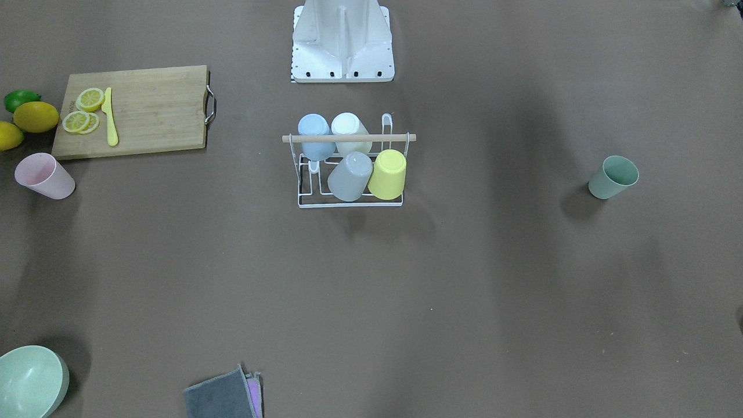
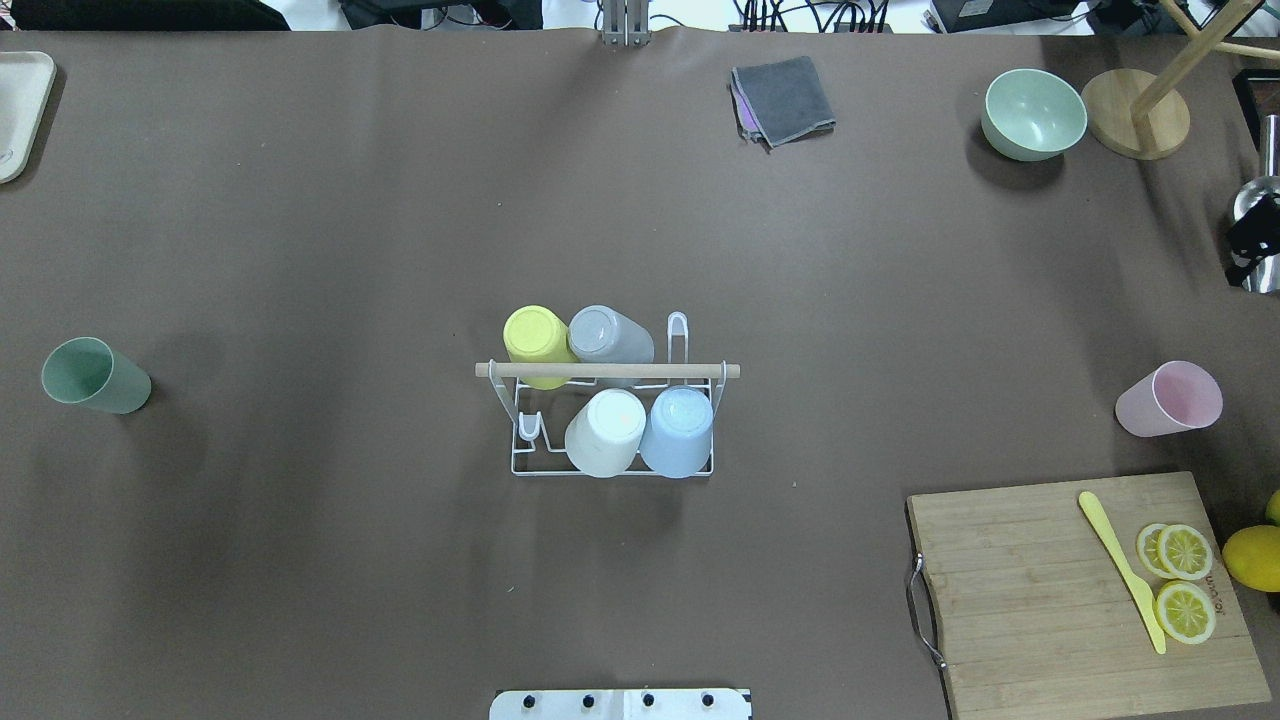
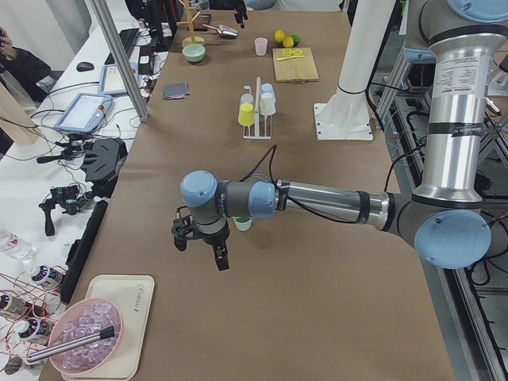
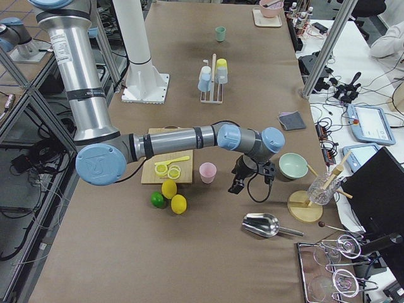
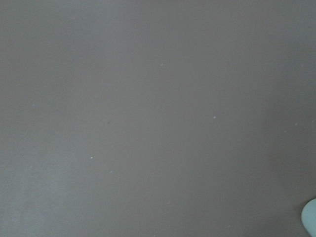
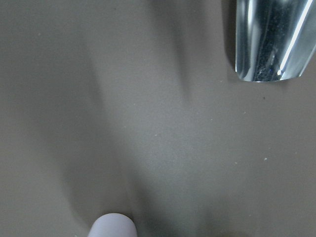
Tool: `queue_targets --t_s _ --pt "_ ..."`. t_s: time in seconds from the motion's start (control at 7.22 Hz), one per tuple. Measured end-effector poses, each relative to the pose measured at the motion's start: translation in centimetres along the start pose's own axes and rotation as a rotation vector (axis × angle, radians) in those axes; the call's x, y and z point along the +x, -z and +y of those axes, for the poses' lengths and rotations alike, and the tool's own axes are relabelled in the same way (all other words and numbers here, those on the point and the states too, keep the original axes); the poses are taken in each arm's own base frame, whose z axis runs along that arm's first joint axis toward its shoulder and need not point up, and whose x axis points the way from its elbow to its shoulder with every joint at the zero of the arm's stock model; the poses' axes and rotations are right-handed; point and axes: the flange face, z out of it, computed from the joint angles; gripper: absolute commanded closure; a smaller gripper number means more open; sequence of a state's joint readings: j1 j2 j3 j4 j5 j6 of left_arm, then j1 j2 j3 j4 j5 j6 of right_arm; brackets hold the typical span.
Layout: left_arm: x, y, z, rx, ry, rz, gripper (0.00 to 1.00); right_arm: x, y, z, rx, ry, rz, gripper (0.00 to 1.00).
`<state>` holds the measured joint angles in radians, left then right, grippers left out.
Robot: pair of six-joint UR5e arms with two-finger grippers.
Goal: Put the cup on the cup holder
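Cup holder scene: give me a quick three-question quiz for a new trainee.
1. How many cups sit on the cup holder?
2. True or false: the pink cup rests on the cutting board.
3. Which loose cup stands on the robot's left side? A green cup, B pink cup, C neither.
Key: 1. four; 2. false; 3. A.
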<state>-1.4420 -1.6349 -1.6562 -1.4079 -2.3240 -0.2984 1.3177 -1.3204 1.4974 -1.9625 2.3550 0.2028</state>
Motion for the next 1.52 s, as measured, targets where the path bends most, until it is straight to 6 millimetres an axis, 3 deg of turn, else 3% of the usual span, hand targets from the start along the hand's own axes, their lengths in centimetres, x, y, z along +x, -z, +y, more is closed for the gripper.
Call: queue_targets --t_s 0.28,0.42,0.69,0.97,1.25,1.52 --pt "7.0 0.0 -2.9 -0.098 -0.108 -0.032 0.02 -4.3 -0.2 -1.0 -0.043 0.029 0.010 0.01" --pt "9.2 0.3 -4.2 -0.148 -0.197 -0.040 0.02 -6.3 -0.7 -1.2 -0.061 0.056 0.014 0.01" --pt "11.7 0.9 -6.8 -0.205 -0.343 -0.031 0.02 -8.8 -2.0 -1.7 -0.096 0.172 0.017 0.01" --pt "13.5 0.3 -7.8 -0.245 -0.373 -0.031 0.02 -9.5 -3.1 -2.9 -0.129 0.257 0.019 0.01" --pt "17.1 -1.9 -7.8 -0.334 -0.368 -0.051 0.02 -9.2 -4.7 -3.5 -0.163 0.293 0.023 0.01" --pt "18.5 -2.9 -7.5 -0.401 -0.336 -0.067 0.02 -8.7 -5.7 -4.1 -0.212 0.262 0.026 0.01"
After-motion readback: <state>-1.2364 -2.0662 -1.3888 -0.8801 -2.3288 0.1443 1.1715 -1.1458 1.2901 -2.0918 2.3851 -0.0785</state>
